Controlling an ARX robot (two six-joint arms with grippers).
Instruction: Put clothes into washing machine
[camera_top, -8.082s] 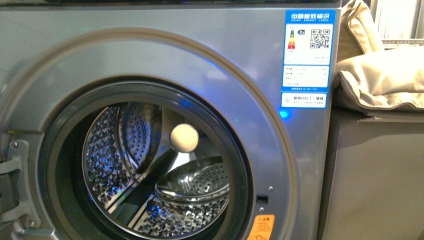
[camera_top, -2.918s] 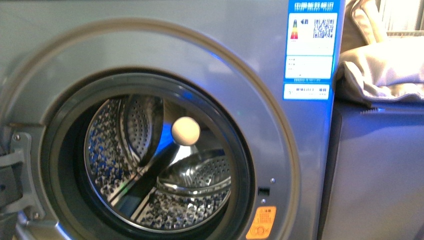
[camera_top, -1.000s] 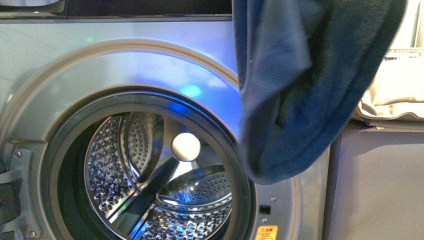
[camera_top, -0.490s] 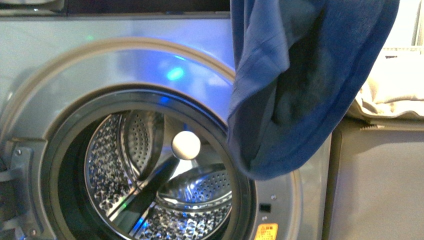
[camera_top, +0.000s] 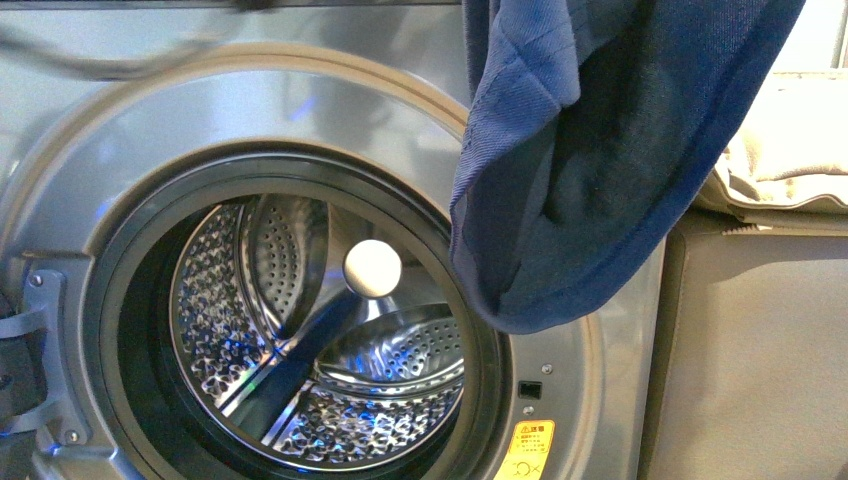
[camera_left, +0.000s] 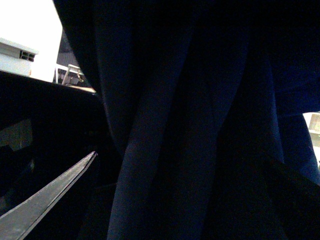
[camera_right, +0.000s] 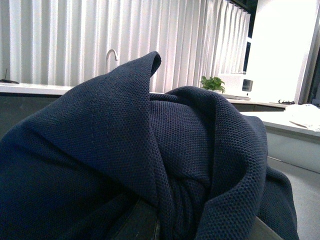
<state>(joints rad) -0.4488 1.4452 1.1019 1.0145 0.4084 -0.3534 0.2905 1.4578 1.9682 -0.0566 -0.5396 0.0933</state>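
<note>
The silver-grey washing machine (camera_top: 300, 110) fills the front view, its round mouth open onto the perforated steel drum (camera_top: 330, 360). The clothes (camera_top: 600, 170), a dark navy garment, hang from above the frame over the machine's upper right, their lower edge overlapping the right rim of the porthole ring. In the right wrist view my right gripper (camera_right: 190, 210) is shut on the bunched clothes (camera_right: 125, 130). In the left wrist view my left gripper (camera_left: 182, 165) is open, and the hanging clothes (camera_left: 165, 110) drape in front of it. Neither gripper shows in the front view.
A plain grey-brown cabinet (camera_top: 750, 350) stands right of the machine with beige padded fabric (camera_top: 790, 170) on top. The door hinge (camera_top: 40, 340) sits at the porthole's left edge. An orange warning sticker (camera_top: 527, 445) is below the ring. A pale round knob (camera_top: 372, 268) shows inside the drum.
The clothes came into the front view from above at the right and have drifted a little left toward the drum mouth. The machine sits slightly higher in the picture.
</note>
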